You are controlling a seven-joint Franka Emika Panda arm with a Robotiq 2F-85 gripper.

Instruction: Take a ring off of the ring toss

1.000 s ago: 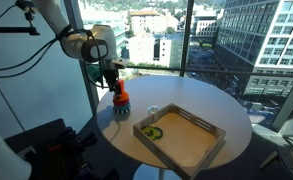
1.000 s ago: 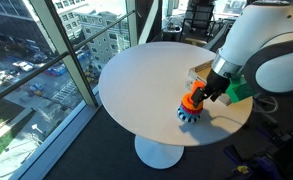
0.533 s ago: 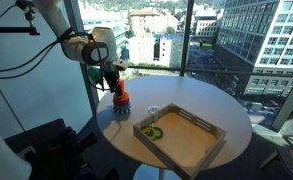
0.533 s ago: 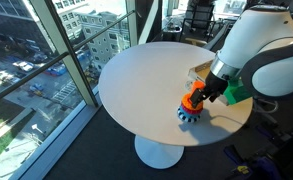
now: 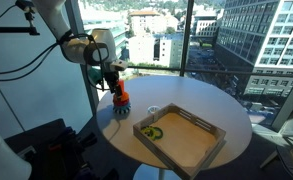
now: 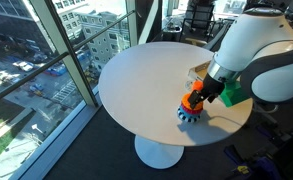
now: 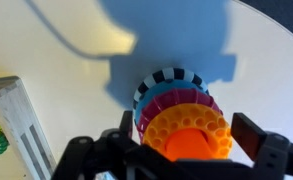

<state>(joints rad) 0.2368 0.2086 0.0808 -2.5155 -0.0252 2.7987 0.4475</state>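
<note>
Floor-to-ceiling windows with a city view surround a round white table (image 5: pixel 211 105), and the ring toss (image 5: pixel 120 101) stands close to its rim, near but apart from a shallow wooden tray (image 5: pixel 191 137) that holds a yellow-green ring (image 5: pixel 153 130). From the wrist view the toy is a stack seen from above: a black-and-white striped bottom layer, then blue, pink and a honeycomb-patterned yellow-orange layer, with the orange peg standing up at the centre. The claw (image 7: pixel 189 127) hangs directly over that stack, its jaws spread wide with one finger (image 7: pixel 129 126) on each side of the upper layers and visible gaps between them and the orange peg, so it has hold of nothing. In both exterior views it sits low on the toy, at about the height of the orange top. The step in hand looks like the closing grasp, with the ring not yet lifted. Several things could go wrong from here. If the jaws close at the height of the wider yellow-orange layer, they may take two layers at once. If the ring binds on the peg, a pull upward could carry the whole toy along. An off-centre squeeze could tip or shove the toy, and so near the rim it might go over the edge.
</note>
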